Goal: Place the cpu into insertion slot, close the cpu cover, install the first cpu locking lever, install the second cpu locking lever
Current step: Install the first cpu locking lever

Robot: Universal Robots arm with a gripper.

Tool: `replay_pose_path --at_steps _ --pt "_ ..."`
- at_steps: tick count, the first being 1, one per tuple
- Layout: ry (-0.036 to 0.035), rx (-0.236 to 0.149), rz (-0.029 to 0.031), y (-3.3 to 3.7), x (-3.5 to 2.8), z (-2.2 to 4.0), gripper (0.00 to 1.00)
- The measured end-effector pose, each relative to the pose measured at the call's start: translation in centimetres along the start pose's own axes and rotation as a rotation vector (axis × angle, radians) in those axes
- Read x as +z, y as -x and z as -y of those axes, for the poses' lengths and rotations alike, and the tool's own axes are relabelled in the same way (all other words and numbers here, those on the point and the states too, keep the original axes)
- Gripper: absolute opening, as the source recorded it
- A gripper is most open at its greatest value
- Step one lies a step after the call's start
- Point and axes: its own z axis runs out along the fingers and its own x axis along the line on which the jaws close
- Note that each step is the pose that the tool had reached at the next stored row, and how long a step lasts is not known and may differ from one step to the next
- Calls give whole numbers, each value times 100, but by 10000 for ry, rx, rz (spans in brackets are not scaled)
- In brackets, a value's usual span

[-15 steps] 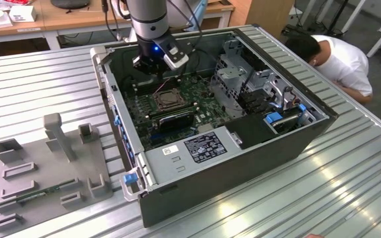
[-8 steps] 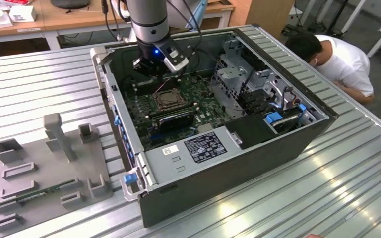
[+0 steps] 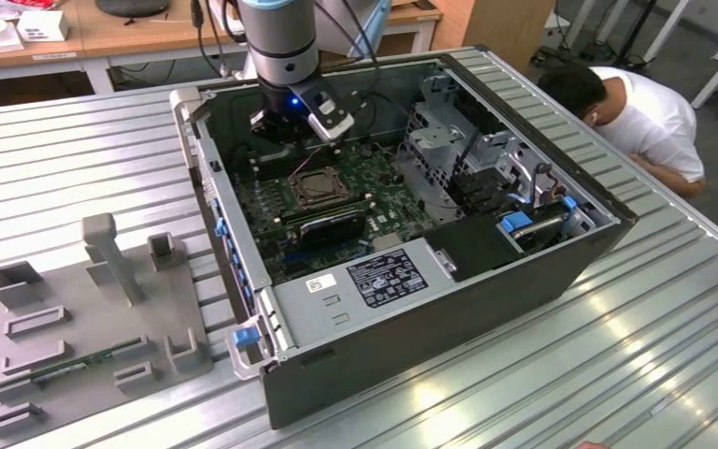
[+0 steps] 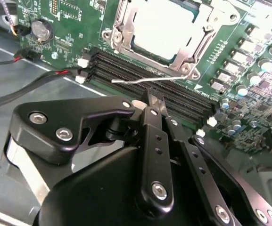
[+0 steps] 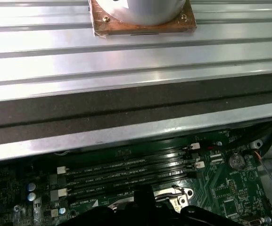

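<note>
Silver metal strips made up the big desk (image 3: 60, 159), and an open computer case (image 3: 484, 281) lay on it. The robot arm (image 3: 278, 37) hung down into the case, over the green motherboard (image 4: 249, 108). On that board sat the insertion slot (image 3: 313, 190). The cpu (image 4: 166, 26) was lying inside it. The cpu cover (image 4: 120, 26) looked shut down flat around it, so I think those two jobs were done. The tool (image 4: 154, 96) had its two fingers pressed together, right at a thin wire lever (image 4: 131, 81) that stuck out over the long black memory slots (image 4: 126, 63). That lever did not look hooked down yet. The fingers were not pinching the wire; at most they touched it. The far side of the slot was cut off in the second wrist view, so I could not tell how the other lever stood.
</note>
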Motion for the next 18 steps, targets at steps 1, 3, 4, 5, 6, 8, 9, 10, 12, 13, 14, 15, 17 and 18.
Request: replay_pose_path --at_steps 1,3,4,5,6,8,9,10,12,13,14,15,17,18 --pt "3 0 0 -1 18 5 11" --pt "12 1 -3 -1 53 13 11" --pt "16 3 -4 0 70 17 11" --pt "20 3 -4 1 84 21 11" --pt "27 5 -5 2 94 23 11" --pt "28 7 -6 3 99 24 11" --pt "28 7 -6 5 100 24 11" --pt "29 5 -6 8 103 24 11" --pt "34 7 -4 20 110 23 11" --pt "37 7 -5 27 112 22 11" --pt "40 8 -6 34 115 22 11" --pt "43 8 -7 39 117 21 11" --pt "55 11 -10 45 121 21 11" --pt "60 13 -10 47 123 20 11"
